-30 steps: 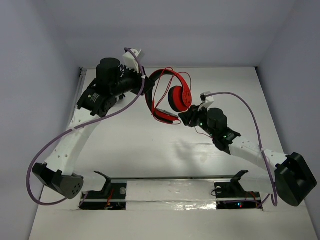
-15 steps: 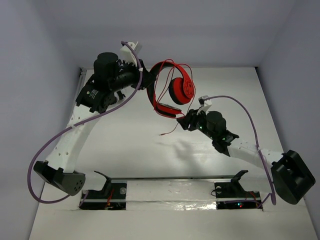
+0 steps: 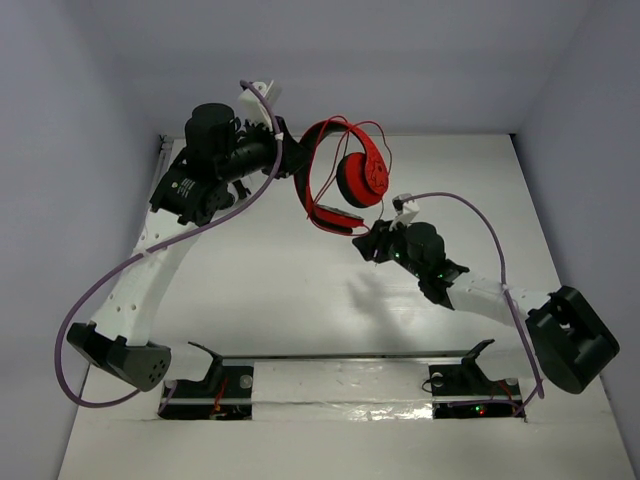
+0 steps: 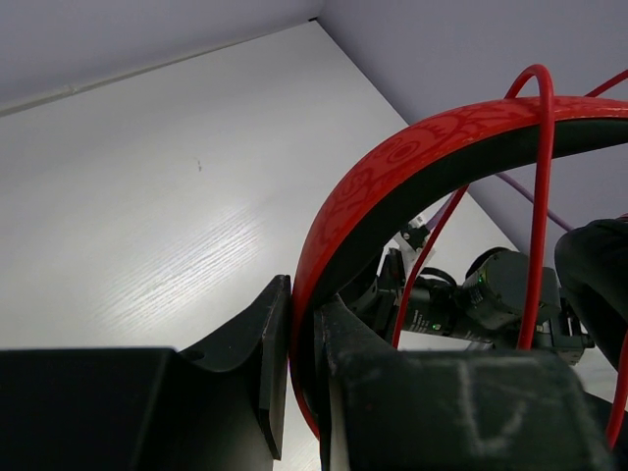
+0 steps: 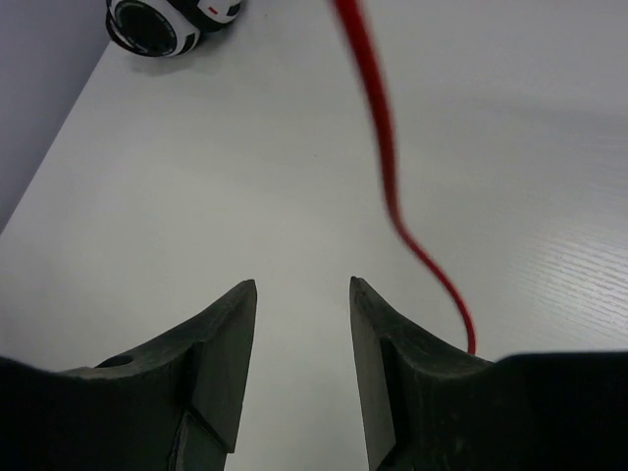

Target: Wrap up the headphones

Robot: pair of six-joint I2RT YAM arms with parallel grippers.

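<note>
Nearest us, the right fingers (image 5: 245, 309) stand moderately apart with nothing between them; only bare tabletop (image 5: 196, 177) shows through the gap. The thin red cable (image 5: 385, 147) runs just outside one finger and on ahead of it, blurred at its far end. Its near end drops behind that finger, so we cannot tell where it finishes. Far ahead, off to the other side, the black-and-white headphones (image 5: 162, 18) are cut off by the picture's edge.

Beyond the right fingers hang the headphones (image 3: 345, 170), up off the tabletop, their shadow lying apart from them. We see a red patterned headband (image 4: 392, 162) lined in black, a round red earcup (image 3: 362, 178) with dark padding, and the second earcup (image 3: 335, 217) lower, seen nearly edge-on. Loops of cable drape over the headband.

Farthest, the left fingers (image 4: 277, 329) are clamped on the headband, one against each face. They hide the band's run below the grip, and the wrist view shows only part of an earcup.
</note>
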